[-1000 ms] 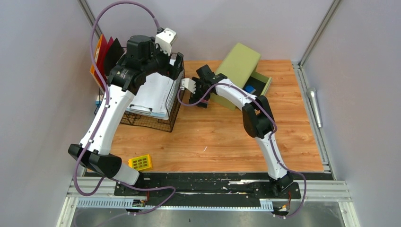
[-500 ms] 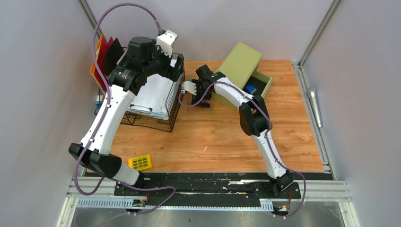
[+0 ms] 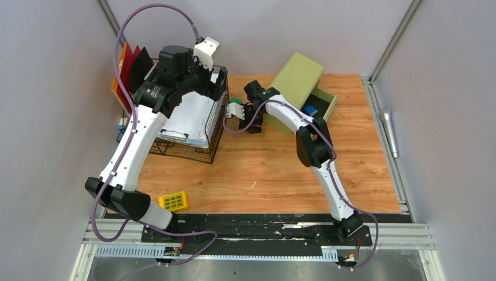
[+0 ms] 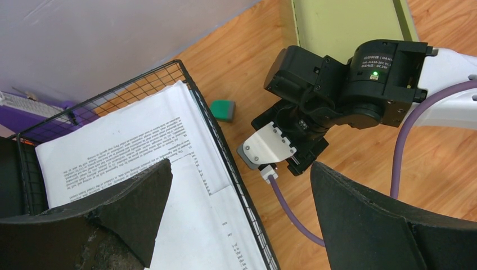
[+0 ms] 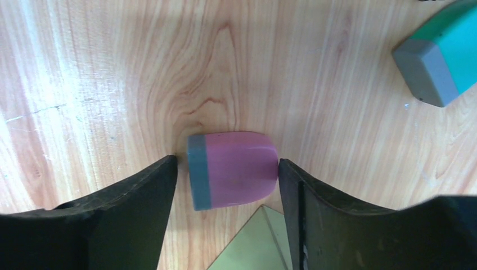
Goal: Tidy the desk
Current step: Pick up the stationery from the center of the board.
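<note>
**Uneven pinch could skid the eraser**

The right gripper (image 5: 228, 169) straddles a pink eraser (image 5: 236, 171) lying flat on the desk (image 5: 112, 67) near its far edge, just beside the green cabinet (image 5: 253, 242). Its jaws are open. One finger seems to touch the eraser and the other stands just apart, though the view is tight. Closing off-centre could twist it against the cabinet. The left gripper (image 4: 241, 174) hangs wide open over the wire basket (image 4: 225, 146).
</note>
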Controlling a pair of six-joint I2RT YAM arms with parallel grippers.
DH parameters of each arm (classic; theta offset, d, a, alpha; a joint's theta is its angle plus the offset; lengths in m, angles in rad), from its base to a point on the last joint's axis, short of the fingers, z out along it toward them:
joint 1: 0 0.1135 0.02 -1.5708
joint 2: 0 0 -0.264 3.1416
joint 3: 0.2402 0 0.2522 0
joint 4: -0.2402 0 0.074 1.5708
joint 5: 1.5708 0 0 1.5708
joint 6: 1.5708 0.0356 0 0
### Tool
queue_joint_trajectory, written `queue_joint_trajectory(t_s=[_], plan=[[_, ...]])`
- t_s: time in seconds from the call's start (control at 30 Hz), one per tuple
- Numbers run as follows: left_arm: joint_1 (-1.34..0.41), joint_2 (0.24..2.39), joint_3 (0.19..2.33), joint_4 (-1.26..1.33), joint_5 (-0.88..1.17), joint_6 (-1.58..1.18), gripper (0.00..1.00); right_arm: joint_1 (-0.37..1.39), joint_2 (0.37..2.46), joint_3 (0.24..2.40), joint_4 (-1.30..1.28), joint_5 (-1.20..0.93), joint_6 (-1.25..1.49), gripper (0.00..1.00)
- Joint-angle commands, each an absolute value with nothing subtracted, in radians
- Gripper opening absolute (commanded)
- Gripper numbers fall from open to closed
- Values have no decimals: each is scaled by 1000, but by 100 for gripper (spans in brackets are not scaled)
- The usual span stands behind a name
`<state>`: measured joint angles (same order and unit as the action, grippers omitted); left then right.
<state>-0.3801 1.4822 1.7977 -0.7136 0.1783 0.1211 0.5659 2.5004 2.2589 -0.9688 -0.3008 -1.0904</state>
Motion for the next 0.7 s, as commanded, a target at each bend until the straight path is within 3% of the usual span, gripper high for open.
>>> queue_joint_trajectory(t_s=[0.0, 0.27, 0.67], plan=[[-383, 1470, 1791, -681, 178, 125, 100, 535, 2538, 2252, -1078, -331, -1082, 63], [-383, 1461, 1766, -673, 185, 118, 100, 555, 2447, 2178, -1083, -415, -1004, 45], [-383, 1456, 1786, -681, 185, 140, 100, 565, 2072, 1984, -1100, -629, -805, 40]])
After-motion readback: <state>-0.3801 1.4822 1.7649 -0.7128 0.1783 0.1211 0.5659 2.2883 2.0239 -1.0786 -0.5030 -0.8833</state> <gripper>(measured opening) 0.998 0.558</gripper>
